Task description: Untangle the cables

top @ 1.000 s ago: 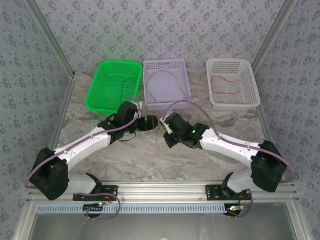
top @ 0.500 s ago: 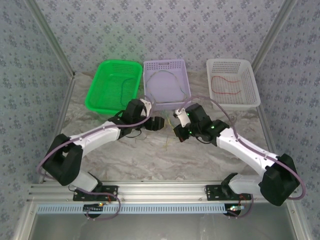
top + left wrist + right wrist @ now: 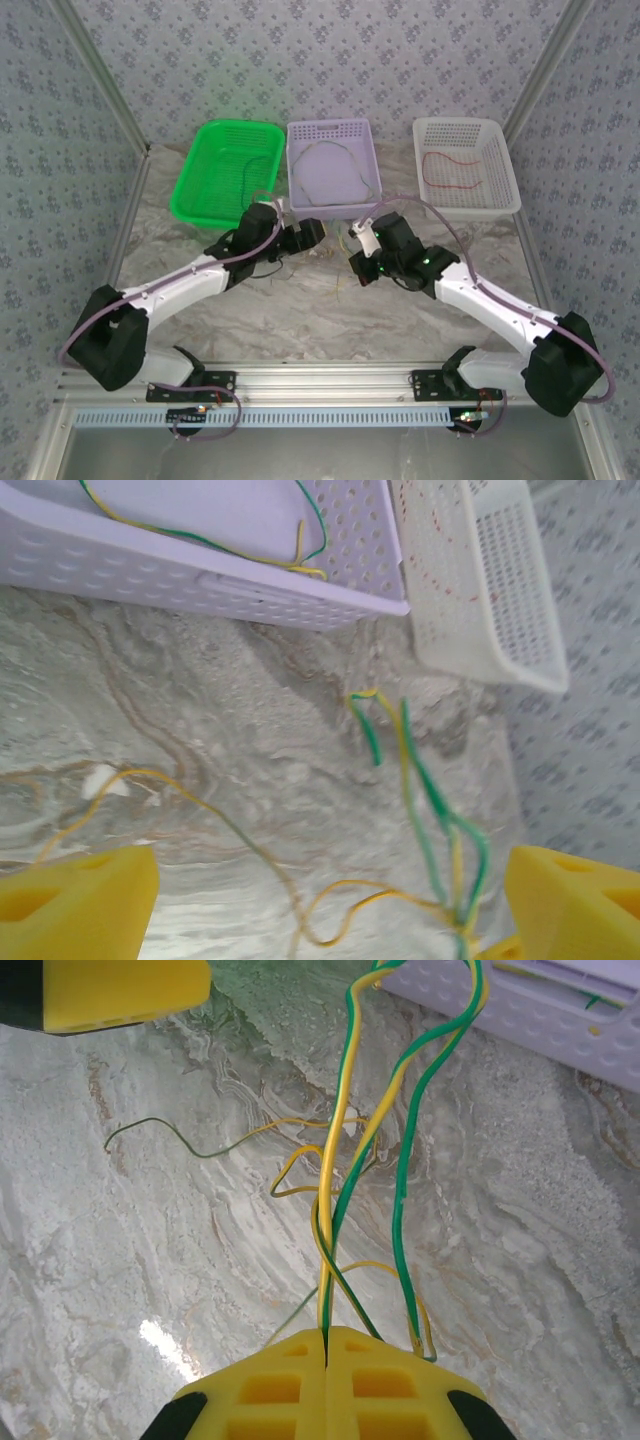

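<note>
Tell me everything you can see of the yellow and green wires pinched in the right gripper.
The yellow and green wires are very thin, glossy, plastic-coated and floppy. Several strands leave the shut fingers of the right gripper, cross one another just beyond the pinch and run in long loops over the marbled table. A fainter yellow strand trails sideways across the table. The fingers of the left gripper stand wide apart on either side of the strands; whether they touch cannot be told.

Tangled cables — yellow, green, partly lifted
</note>
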`<action>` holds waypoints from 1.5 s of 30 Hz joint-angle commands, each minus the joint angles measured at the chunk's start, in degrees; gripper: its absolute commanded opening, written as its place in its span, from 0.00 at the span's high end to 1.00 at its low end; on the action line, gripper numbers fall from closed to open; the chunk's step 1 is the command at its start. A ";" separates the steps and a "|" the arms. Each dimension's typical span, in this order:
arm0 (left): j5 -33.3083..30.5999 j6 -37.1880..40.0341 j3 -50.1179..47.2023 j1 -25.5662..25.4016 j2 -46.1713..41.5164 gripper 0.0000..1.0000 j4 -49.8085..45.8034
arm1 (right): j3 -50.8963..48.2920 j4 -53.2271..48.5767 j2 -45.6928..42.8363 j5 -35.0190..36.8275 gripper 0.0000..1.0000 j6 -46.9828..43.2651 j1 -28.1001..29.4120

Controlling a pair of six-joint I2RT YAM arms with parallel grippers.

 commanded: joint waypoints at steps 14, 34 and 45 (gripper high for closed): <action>0.53 -13.48 9.96 -4.01 8.04 0.48 -4.48 | 3.01 2.15 2.45 17.13 1.00 -3.15 9.25; 5.64 11.07 15.20 -1.06 -4.55 1.00 -5.87 | -8.05 9.76 -18.06 -6.51 0.54 13.05 -7.67; 11.50 16.45 21.69 2.68 -6.19 1.00 -8.22 | -8.59 23.09 -11.23 -20.40 0.46 21.36 -7.50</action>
